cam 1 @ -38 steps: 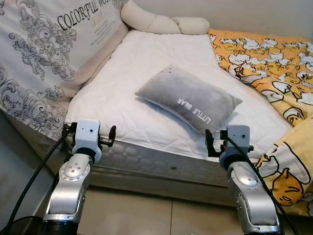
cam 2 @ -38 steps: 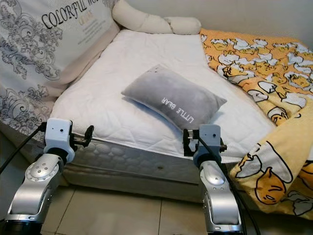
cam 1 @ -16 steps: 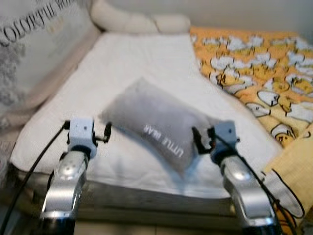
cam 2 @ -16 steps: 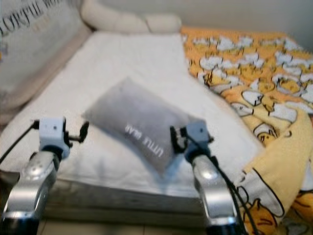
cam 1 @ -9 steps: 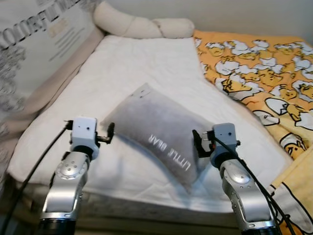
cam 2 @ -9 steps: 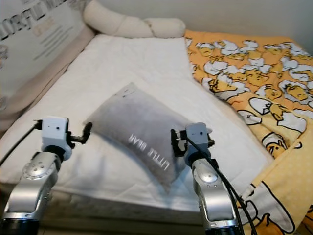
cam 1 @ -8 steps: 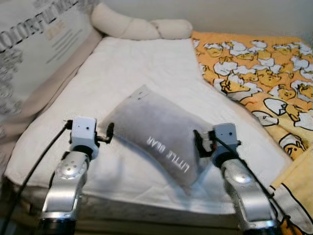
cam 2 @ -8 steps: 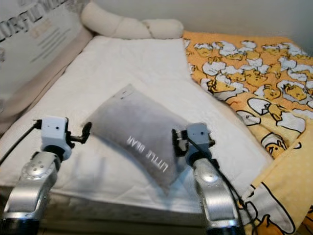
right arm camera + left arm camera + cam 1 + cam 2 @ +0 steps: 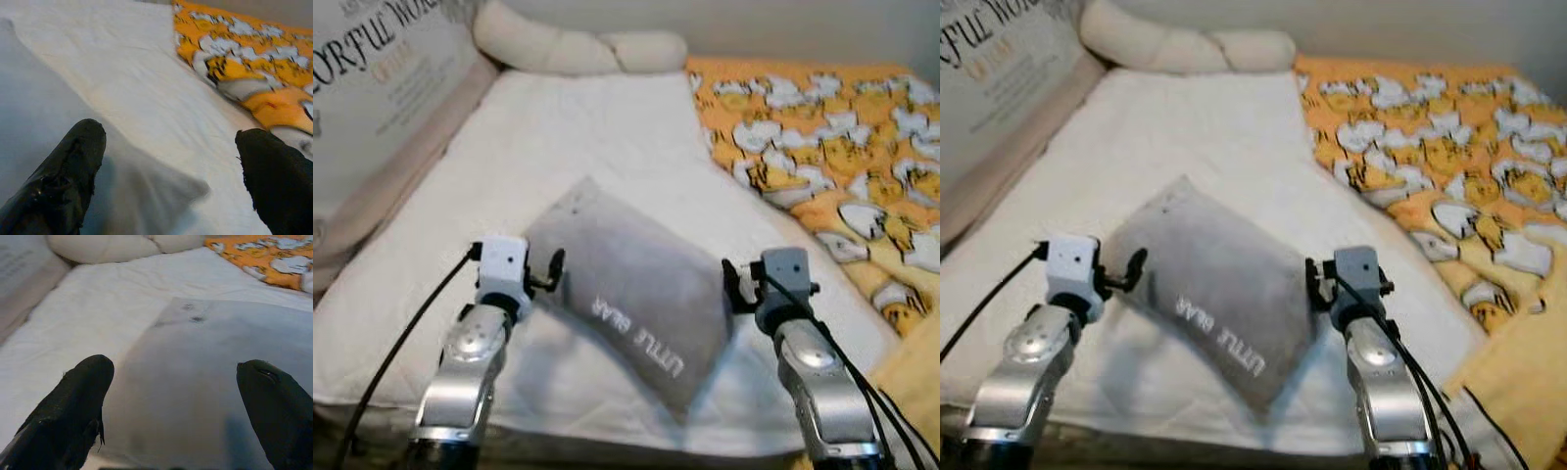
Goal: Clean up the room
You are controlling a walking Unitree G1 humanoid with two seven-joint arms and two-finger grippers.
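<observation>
Over the last couple of seconds the camera has closed in on the bed, and both arms have come up from the mattress edge to flank the grey pillow (image 9: 631,294). The left pincer (image 9: 551,269) now sits at the pillow's left end and the right pincer (image 9: 736,284) at its right corner, each with its black fingers spread wide; the wrist views show the grey fabric between the left fingers (image 9: 78,401) and the pillow's corner between the right ones. Neither seems to have clamped yet, though the head views are soft with motion blur, so actual contact is hard to judge. I read this as the reach still under way and a two-armed grasp about to begin.

The pillow is a plump, soft rectangle of short grey plush, lying askew near the front of the bed, with white lettering along its near edge. Beneath it the mattress (image 9: 587,137) is covered in a white quilted pad, lightly puckered. To the right lies a rumpled orange blanket (image 9: 822,127) printed with white cartoon figures. Farthest back, a cream knotted cushion (image 9: 573,49) rests against the wall, and a large printed pillow (image 9: 372,88) leans on the left side.
</observation>
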